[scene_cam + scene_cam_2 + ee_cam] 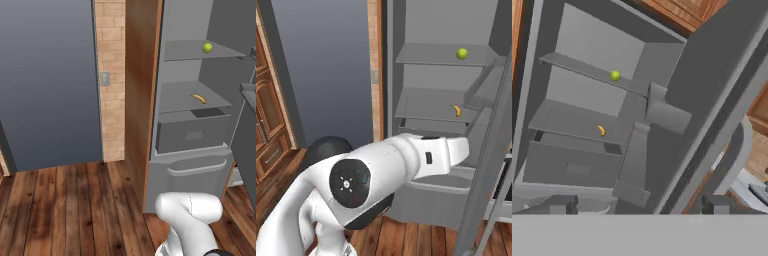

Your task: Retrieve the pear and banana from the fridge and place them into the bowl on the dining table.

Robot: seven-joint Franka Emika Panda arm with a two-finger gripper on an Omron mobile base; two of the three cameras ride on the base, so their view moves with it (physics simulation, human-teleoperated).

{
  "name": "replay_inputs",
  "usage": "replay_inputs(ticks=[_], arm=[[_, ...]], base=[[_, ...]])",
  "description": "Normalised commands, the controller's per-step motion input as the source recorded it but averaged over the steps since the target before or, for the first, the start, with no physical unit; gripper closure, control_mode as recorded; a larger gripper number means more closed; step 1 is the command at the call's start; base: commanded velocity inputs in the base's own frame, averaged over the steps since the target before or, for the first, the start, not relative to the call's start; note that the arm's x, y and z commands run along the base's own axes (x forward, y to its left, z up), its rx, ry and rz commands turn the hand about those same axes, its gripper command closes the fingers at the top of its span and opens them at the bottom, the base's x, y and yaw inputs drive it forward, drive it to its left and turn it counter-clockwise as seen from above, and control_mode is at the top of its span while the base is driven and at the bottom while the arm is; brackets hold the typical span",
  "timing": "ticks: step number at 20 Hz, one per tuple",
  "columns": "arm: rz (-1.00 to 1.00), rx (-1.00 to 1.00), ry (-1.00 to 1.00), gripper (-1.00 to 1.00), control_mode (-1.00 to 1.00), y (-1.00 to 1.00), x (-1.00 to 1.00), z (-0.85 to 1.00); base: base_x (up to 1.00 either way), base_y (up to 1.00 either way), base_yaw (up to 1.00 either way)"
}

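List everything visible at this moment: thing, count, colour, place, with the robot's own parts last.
fridge: one, matte grey, door open, right of the brick column.
pear: one, yellow-green, on the upper fridge shelf, toward its right end.
banana: one, yellow, on the lower shelf, above the drawer.
drawer: one, grey, under the lower shelf.
brick column: one, tan, left of the fridge.
floor: wooden planks, brown.
gripper: one, dark fingertips, open, empty, pointed at the fridge interior.
arm: one, white, in front of the fridge.
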Motion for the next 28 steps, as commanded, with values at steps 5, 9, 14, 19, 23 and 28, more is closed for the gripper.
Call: replay_inputs(ticks=[5,9,14,19,23,28], arm=[[-0.06,-0.13,0.07,-1.0,-1.0,0.72,0.28,0.02],[-0.06,-0.02,0.15,-1.0,-1.0,0.46,0.33,0.0],[-0.13,0.0,0.18,-1.0,-1.0,0.32,0.37,-0.01],[-0.1,0.07,0.32,-1.0,-1.0,0.29,0.39,-0.04],[0.0,0.16,0.32,-1.0,-1.0,0.15,0.08,-0.02],[0.0,0.16,0.04,-1.0,-1.0,0.21,-0.07,-0.25]], base=[[0.0,0.0,0.0],[0.0,0.0,0.0],[0.0,0.0,0.0],[0.0,0.0,0.0],[0.0,0.0,0.0],[0.0,0.0,0.0]])
